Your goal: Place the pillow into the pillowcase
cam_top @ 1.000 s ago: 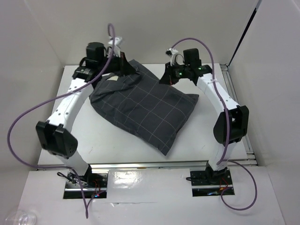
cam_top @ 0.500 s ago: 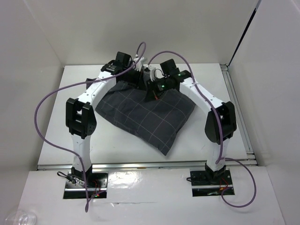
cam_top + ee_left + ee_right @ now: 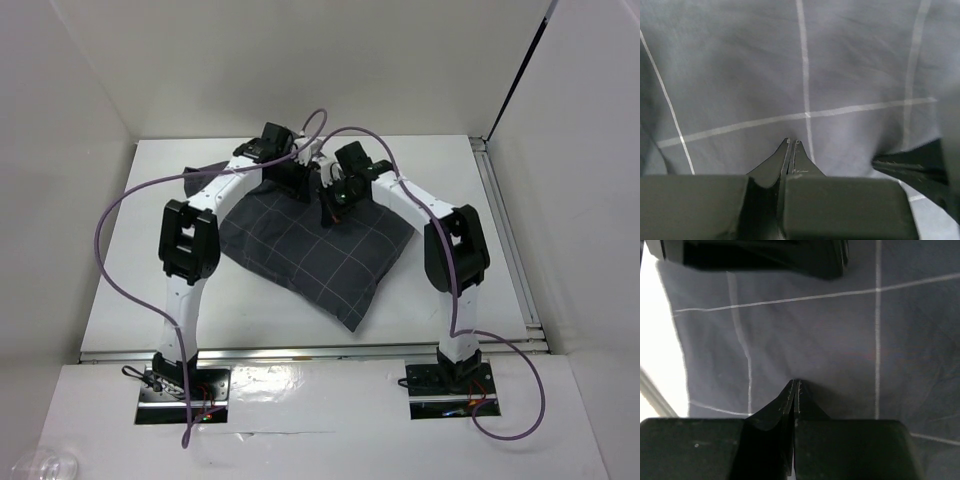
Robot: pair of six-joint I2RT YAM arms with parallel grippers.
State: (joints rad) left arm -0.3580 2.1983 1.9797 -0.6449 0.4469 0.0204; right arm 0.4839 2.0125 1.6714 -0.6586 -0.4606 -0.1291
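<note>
Likely finishing: pillowcase (image 3: 320, 255) stuffed, pillow hidden. Clenched left gripper (image 3: 791, 142), right gripper (image 3: 795, 382) pressing cloth. Next: tuck far opening.

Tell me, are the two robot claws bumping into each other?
Apart. The left wrist view shows the left gripper at centre and the right gripper off to the side, with grey pillowcase between them.

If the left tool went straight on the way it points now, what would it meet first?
The dark charcoal-grey cloth pillowcase with a thin light grid; the shut left tool points straight at it, tips seemingly touching the fabric.
</note>
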